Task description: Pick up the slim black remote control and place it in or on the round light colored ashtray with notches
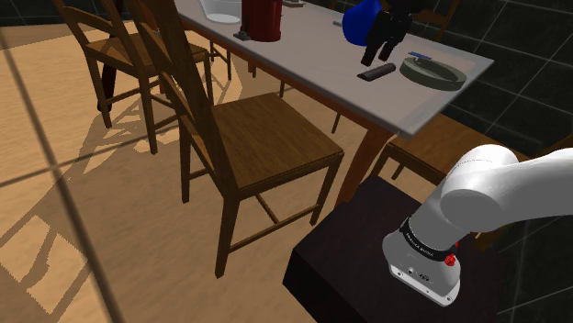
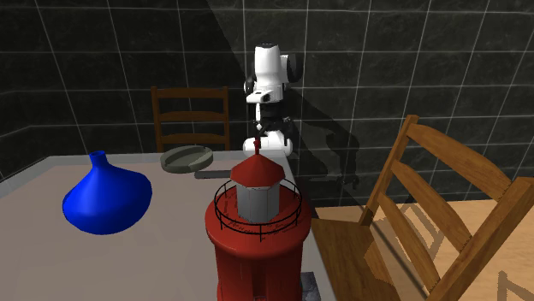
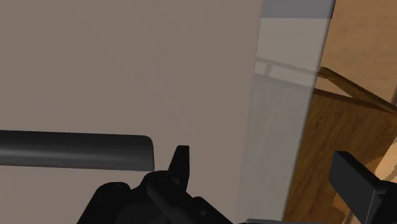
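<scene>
Black remote (image 1: 376, 71): lies flat on the grey table (image 1: 303, 55), just below the gripper (image 1: 378, 53). It is just beside the ashtray (image 1: 432, 72), which sits to the shoulder view's right of it.
Long axis: in the shoulder view it slants from lower left up toward the ashtray. In the wrist view it runs along the line joining the two fingers, not across it.
Hand: fingers spread, pinching nothing.
Offset: in the wrist view the remote's end stops just outside one finger, so it is not in the gap. The gap looks down on bare tabletop and the table's edge.
Coming move (judged): slide sideways over the remote's middle, then turn the wrist about a quarter so the fingers straddle its narrow width before descending.
Edge: the table's long edge passes between the fingers in the wrist view, with the wooden chair (image 1: 266, 138) and floor beyond. The remote itself lies inboard of that edge.
Room: the blue vase (image 1: 360, 23) stands close behind the gripper in the shoulder view, and a wrist turn could brush it. The red lighthouse (image 1: 262, 18) is well apart.
Carry: short, with nothing between remote and ashtray.
</scene>
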